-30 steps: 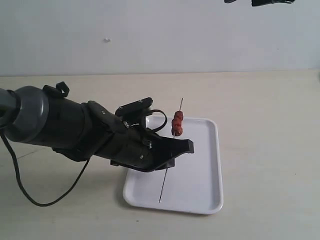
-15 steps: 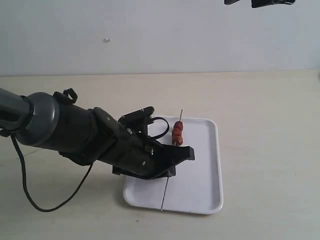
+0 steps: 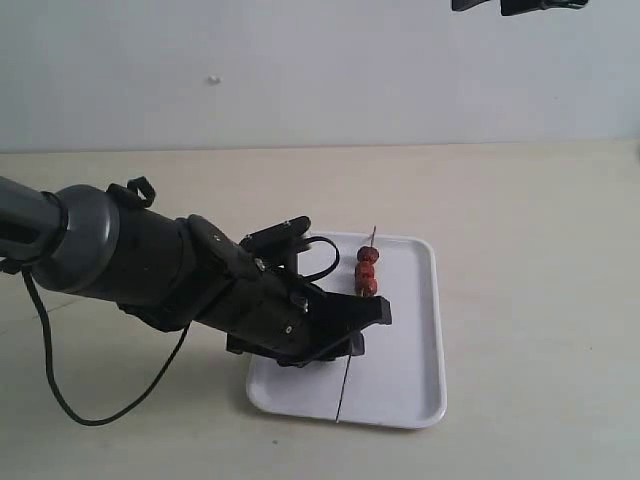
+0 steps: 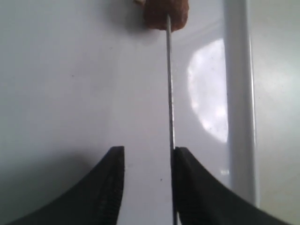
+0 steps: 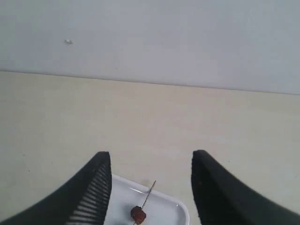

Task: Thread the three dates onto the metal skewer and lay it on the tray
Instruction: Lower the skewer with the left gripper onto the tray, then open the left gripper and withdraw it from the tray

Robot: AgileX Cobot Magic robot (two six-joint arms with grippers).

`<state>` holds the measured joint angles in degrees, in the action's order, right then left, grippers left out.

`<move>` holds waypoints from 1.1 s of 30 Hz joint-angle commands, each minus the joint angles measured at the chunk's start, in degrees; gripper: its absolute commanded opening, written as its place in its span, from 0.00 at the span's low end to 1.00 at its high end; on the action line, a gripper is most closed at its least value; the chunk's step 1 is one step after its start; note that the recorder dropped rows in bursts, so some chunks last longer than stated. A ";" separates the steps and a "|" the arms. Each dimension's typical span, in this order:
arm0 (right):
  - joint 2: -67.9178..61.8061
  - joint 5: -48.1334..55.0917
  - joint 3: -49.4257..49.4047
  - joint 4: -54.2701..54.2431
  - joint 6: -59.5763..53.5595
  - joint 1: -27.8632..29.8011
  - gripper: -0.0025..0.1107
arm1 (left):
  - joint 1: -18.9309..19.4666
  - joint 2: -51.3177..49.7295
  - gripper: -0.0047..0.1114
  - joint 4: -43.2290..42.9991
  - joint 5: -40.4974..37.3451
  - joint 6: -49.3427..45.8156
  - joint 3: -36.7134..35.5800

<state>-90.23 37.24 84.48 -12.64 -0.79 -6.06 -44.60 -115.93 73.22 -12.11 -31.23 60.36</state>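
Observation:
The three dates (image 3: 367, 272) sit in a row on the metal skewer (image 3: 343, 390), which lies low along the white tray (image 3: 410, 370). My left gripper (image 3: 362, 325) hovers over the tray's left half. In the left wrist view the left gripper (image 4: 147, 152) is open; the skewer (image 4: 169, 93) rests against one finger (image 4: 187, 183) and the other stands well apart. One date (image 4: 166, 14) shows at the frame's edge. My right gripper (image 5: 151, 157) is open and empty, high above the table; it looks down on a date (image 5: 138, 214) and the skewer tip (image 5: 149, 193).
The tray's raised rim (image 4: 236, 93) runs close beside the skewer. A black cable (image 3: 60, 390) loops from the left arm onto the beige table. The right gripper (image 3: 500, 5) barely shows at the exterior view's top edge, in front of the pale wall.
The left arm has lowered and shifted slightly right, bringing the skewer with its dates down from a raised tilt towards the tray. The right arm has stayed put.

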 commanded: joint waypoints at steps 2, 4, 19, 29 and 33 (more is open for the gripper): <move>0.40 0.04 -0.16 -0.25 -1.39 0.03 0.47 | -0.03 0.06 0.42 -0.59 -0.35 0.04 0.26; 0.40 0.04 -0.16 -0.25 -1.53 0.03 0.47 | -0.03 0.06 0.44 -0.68 -0.87 0.04 0.26; 0.40 0.57 -0.16 -0.35 -1.80 0.03 0.43 | 1.03 2.28 0.47 -0.68 0.27 -6.43 0.26; 0.40 0.79 -0.16 -0.95 -6.52 0.03 0.10 | 7.02 13.82 0.42 -10.73 -9.21 -9.13 0.26; 0.78 0.58 -0.38 -4.03 -11.93 0.03 0.02 | 7.47 19.20 0.07 -19.29 -8.52 -9.01 -0.32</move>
<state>-90.23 38.20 84.48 -15.08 -9.11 -6.06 -37.40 -99.99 59.05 -20.58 -40.06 60.36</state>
